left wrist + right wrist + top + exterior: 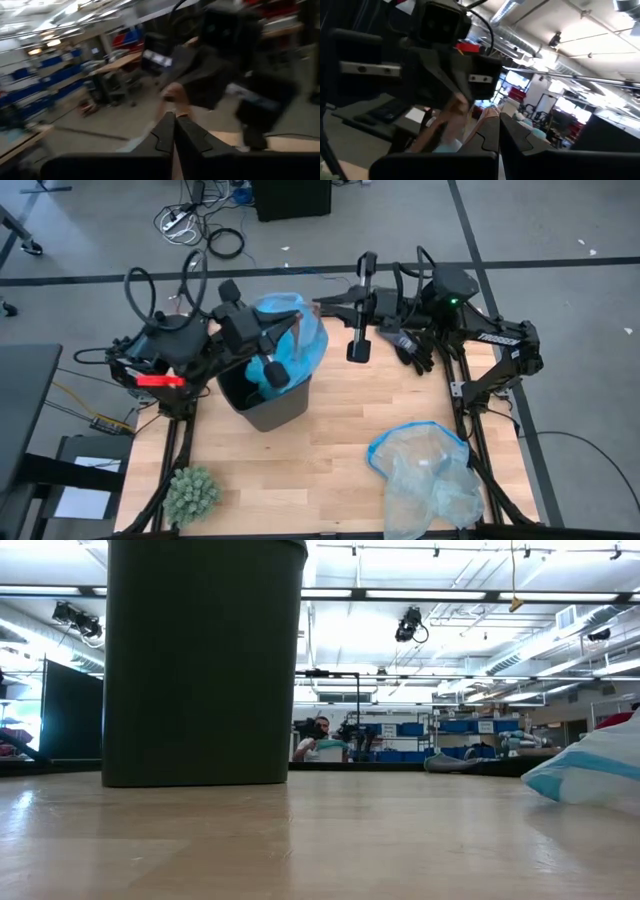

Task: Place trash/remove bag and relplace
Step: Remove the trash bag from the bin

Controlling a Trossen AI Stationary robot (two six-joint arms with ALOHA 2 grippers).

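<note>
A dark bin [262,402] [205,660] stands on the table's left half. The bright sky-blue bag [300,340] rises out of its mouth, and its lower part [272,370] hangs inside. My left gripper [292,320] [174,120] reaches in from the left over the bin, shut at the bag's top. My right gripper [320,304] [498,120] comes from the right, shut at the bag's far-right edge. The two grippers point at each other. No trash shows; the bin's inside is mostly hidden. My left gripper pinches the bag's upper edge [288,310] between its two fingers, coming level from the table's left. The bag hangs below it into the bin. How many layers it has, I cannot tell. My right gripper pinches the bag's top edge on the far-right side [314,310], coming level from the table's right. Its shut fingers hide the spot itself. The plastic is raised above the bin's rim and drapes down from there.
A paler, clearer grey-blue bag with a blue rim [425,470] [590,775] lies on the table's near right. A green spiky plant ball [190,492] sits at the near left corner. Bare wood [330,430] lies between them. Cables lie on the floor beyond the far edge.
</note>
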